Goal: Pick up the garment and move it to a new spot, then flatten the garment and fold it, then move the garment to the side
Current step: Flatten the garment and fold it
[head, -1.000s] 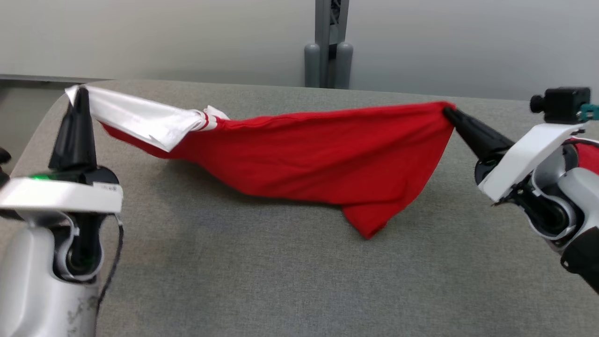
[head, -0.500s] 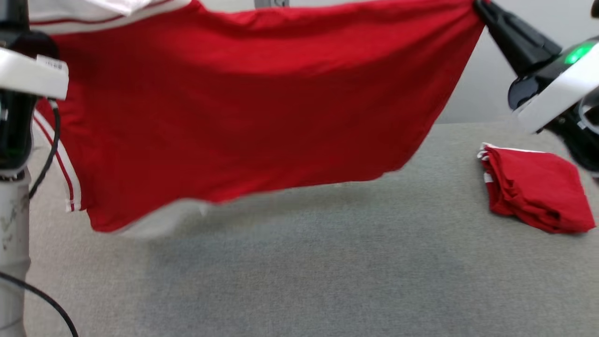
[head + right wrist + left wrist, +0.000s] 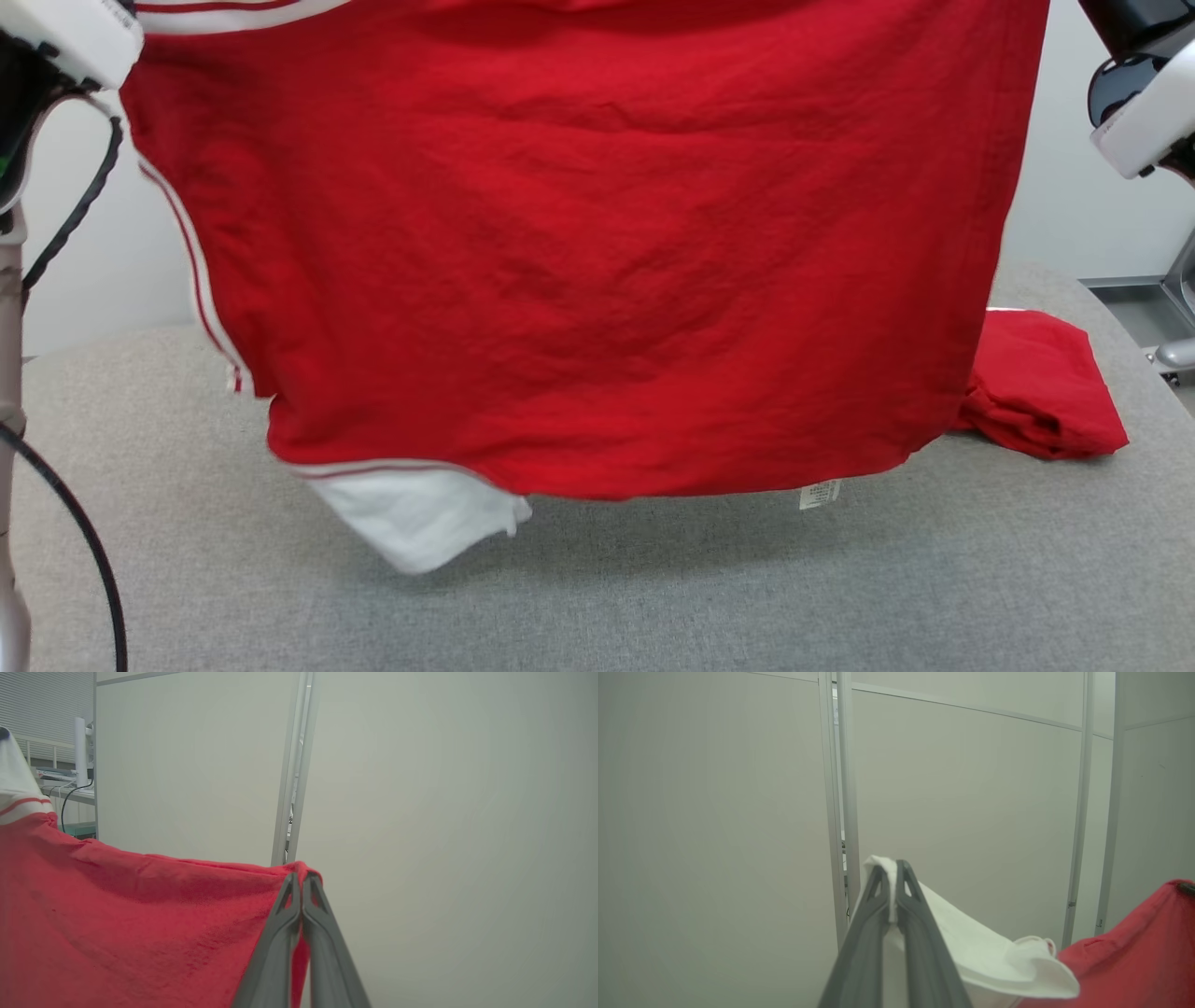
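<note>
Above the grey, felt-like table (image 3: pixel 653 607), a red garment (image 3: pixel 579 261) hangs spread like a curtain, its lower hem apparently just clear of the surface. The robot's left gripper (image 3: pixel 891 871) is pinched closed on a white edge of the fabric, while the right gripper (image 3: pixel 302 880) is clamped tight on a red corner at the opposite side. The thin knit looks light and limp and creases softly. It would likely slump if either hold loosened, so the two top corners seem the soundest places to grip. A white sleeve (image 3: pixel 411 518) with red-striped trim dangles at lower left, and a small label (image 3: pixel 819 495) shows at the hem. A second red cloth (image 3: pixel 1046 392) lies folded at the table's far right.
</note>
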`<state>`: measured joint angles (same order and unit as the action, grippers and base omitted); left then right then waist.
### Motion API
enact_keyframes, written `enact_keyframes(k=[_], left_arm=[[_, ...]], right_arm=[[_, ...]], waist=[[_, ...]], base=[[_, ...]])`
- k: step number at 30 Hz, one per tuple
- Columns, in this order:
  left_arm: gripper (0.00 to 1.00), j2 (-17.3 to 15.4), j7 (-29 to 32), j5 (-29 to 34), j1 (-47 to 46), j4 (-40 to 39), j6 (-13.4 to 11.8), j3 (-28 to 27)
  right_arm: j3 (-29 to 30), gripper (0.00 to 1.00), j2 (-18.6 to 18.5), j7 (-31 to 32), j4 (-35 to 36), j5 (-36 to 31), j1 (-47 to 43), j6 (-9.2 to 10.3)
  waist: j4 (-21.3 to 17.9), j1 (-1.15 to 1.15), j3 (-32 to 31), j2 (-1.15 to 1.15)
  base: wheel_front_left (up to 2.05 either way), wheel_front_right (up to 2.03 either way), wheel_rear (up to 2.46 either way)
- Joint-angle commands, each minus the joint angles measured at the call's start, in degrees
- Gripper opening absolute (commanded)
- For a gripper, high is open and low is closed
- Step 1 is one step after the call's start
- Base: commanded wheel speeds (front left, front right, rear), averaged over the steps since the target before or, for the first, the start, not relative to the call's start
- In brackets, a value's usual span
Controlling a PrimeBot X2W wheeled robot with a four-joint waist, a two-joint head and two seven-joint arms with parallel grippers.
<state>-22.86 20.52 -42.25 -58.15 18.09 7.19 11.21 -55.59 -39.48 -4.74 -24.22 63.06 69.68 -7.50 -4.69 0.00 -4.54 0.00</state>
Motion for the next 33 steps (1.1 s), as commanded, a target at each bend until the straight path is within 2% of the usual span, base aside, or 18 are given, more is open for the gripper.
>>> enact_keyframes(k=[1,4,7,9,12,14,15,17,21,23,26,30,33], left_arm=[[0.0,0.27,0.05,-0.17,-0.94,0.5,0.22,0.07],[0.0,-0.26,-1.7,3.43,-3.29,1.68,0.26,3.69],[0.0,-0.1,-6.22,7.36,-5.88,5.1,0.2,6.82],[0.0,-0.51,-10.65,11.53,-8.69,7.53,0.22,10.17],[0.0,0.83,-16.54,15.05,-13.27,12.91,0.23,13.23],[0.0,1.58,-20.85,17.47,-17.6,16.6,0.21,14.21],[0.0,2.26,-25.43,19.34,-21.75,20.71,-0.34,14.54],[0.0,2.78,-30.16,21.47,-26.34,24.37,-1.33,14.81],[0.0,3.25,-35.04,25.35,-34.92,28.33,-2.3,15.48],[0.0,3.42,-35.64,26.51,-38.71,27.33,-2.16,14.99],[0.0,3.55,-35.64,28.73,-41.68,18.89,-2.07,12.69],[0.0,4.87,-35.56,30.7,-37.17,9.05,-1.41,9.27],[0.0,5.81,-35.63,30.69,-32.51,6.33,-0.5,8.34]], right_arm=[[-0.2,0.0,0.44,0.16,-0.48,-0.35,0.55,0.02],[-1.95,0.0,1.73,1.12,-3.14,-1.45,1.44,0.02],[-3.75,0.0,4.31,1.59,-7.28,-2.82,3.13,0.03],[-4.23,0.0,6.82,1.13,-11.36,-3.64,4.51,0.03],[-4.73,0.0,10.98,1.12,-17.7,-4.68,7.42,0.03],[-4.69,0.0,13.26,-0.69,-22.04,-6.6,11.19,0.03],[-4.43,0.0,16.02,-3.89,-26.25,-9.08,14.8,0.03],[-3.54,0.0,18.59,-7.44,-30.55,-11.51,18.97,0.03],[-1.04,0.0,22.18,-10.39,-37.04,-17.02,26.46,0.03],[2.97,0.0,22.11,-10.58,-36.68,-20.04,30.59,0.03],[11.07,0.0,20.32,-10.53,-34.02,-26.79,32.43,0.03],[20.42,0.0,19.5,-10.53,-30.68,-34.66,29.19,0.02],[25.65,0.0,19.86,-10.55,-29.33,-38.55,25.22,0.03]], waist=[[0.01,0.0,0.27,0.0],[0.21,0.0,1.47,0.0],[0.39,0.0,3.17,0.0],[0.4,0.0,4.7,0.0],[0.72,0.0,8.29,0.0],[0.81,0.0,12.01,0.0],[0.45,0.0,15.64,0.0],[-0.22,0.0,19.23,0.0],[-1.68,0.0,25.28,0.0],[-1.9,0.0,28.26,0.0],[-1.14,0.0,32.62,0.0],[0.83,0.0,36.7,0.0],[1.93,0.0,38.4,0.0]], base=[[0.0,0.0,0.0],[0.0,0.0,0.0],[0.0,0.0,0.0],[0.0,0.0,0.0],[0.0,0.0,0.0],[0.0,0.0,0.0],[0.0,0.0,0.0],[0.0,0.0,0.0],[0.0,0.0,0.0],[0.0,0.0,0.0],[0.0,0.0,0.0],[0.0,0.0,0.0],[0.0,0.0,0.0]])
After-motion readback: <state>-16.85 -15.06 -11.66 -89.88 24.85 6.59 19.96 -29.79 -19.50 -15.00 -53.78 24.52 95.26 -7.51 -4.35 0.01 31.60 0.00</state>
